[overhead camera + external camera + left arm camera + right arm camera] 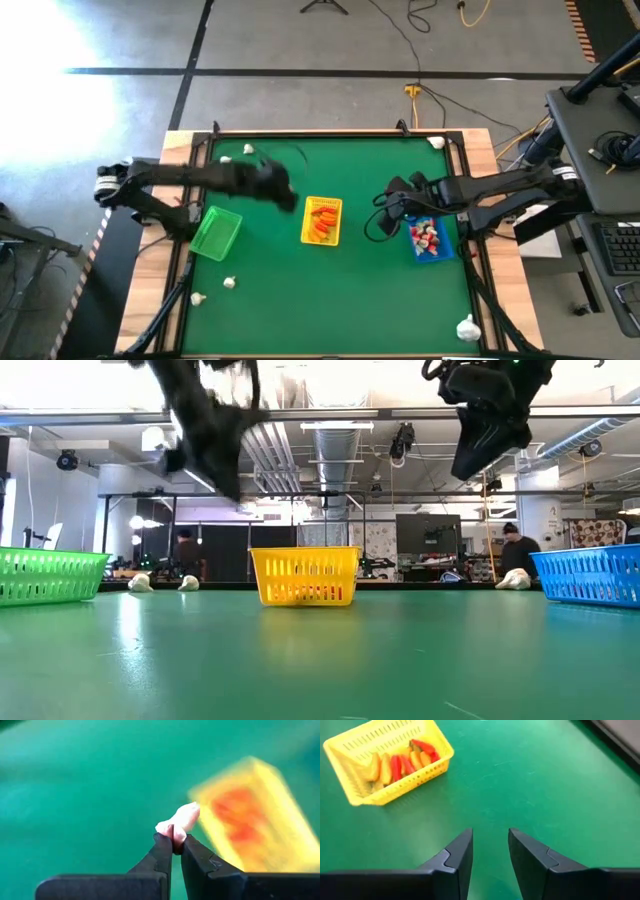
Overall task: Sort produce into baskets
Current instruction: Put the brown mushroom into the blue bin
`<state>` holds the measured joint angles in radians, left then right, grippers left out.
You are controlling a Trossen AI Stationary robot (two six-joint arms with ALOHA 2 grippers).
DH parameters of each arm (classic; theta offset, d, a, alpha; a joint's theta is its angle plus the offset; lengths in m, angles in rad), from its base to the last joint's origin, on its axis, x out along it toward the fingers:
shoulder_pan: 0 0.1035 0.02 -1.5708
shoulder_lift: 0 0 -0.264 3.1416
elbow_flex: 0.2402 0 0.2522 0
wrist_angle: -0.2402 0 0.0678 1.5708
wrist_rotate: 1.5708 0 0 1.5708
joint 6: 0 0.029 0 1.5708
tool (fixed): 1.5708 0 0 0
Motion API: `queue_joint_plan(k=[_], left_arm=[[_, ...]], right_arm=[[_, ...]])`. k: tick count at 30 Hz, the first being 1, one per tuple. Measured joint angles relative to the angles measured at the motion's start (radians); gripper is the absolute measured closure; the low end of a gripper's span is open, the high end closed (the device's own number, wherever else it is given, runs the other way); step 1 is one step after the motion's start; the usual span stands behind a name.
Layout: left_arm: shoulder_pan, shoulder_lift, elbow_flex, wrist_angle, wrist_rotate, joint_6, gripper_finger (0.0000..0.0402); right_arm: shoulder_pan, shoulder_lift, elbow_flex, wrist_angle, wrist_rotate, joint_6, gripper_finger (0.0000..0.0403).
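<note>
Looking straight down, three baskets sit in a row on the green table (340,290): a green basket (216,233) with no pieces visible in it, a yellow basket (322,221) holding orange pieces (321,224), and a blue basket (429,240) holding red-and-white pieces (427,236). Five white pieces lie loose: two near the far-left corner (248,150), two near the front-left edge (229,283), one at the far-right corner (436,142). A larger white lump (467,326) rests at the front-right corner. The left gripper (285,193) hangs between the green and yellow baskets; the right gripper (392,207) hangs between the yellow and blue ones.

From table height, the same three baskets stand in line, green (50,575), yellow (304,575), blue (588,575), with two white pieces (141,583) behind on the left and one (513,582) on the right. Both arms are raised above the table. Two people stand in the room behind.

The left wrist camera shows the left gripper (174,840) clamped on one pale cream piece (180,821), with the yellow basket (260,815) blurred beyond.

The right wrist camera shows the right gripper (490,845) parted and holding nothing, over bare green, the yellow basket (385,762) ahead with its orange and red pieces.
</note>
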<state>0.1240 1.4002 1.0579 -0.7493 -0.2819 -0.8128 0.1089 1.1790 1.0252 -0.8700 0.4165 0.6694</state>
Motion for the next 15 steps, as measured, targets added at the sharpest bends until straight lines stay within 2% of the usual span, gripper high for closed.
queue_joint_plan(k=[3, 7, 11, 15], left_arm=[[-0.223, 0.020, 0.066, 0.006, -0.034, 0.120, 0.0396], [-0.450, 0.091, 0.148, 0.016, -0.045, 0.245, 0.0396], [-0.583, 0.211, 0.241, 0.013, -0.073, 0.347, 0.0396], [-0.644, 0.358, 0.343, 0.013, -0.153, 0.424, 0.0396]], right_arm=[[0.036, 0.000, 0.000, 0.006, -0.028, 0.026, 0.0292], [0.180, 0.014, 0.000, 0.024, 0.034, 0.110, 0.0299], [0.345, 0.058, 0.000, 0.056, 0.064, 0.147, 0.0305], [0.513, 0.140, 0.000, 0.157, 0.083, 0.069, 0.0307]])
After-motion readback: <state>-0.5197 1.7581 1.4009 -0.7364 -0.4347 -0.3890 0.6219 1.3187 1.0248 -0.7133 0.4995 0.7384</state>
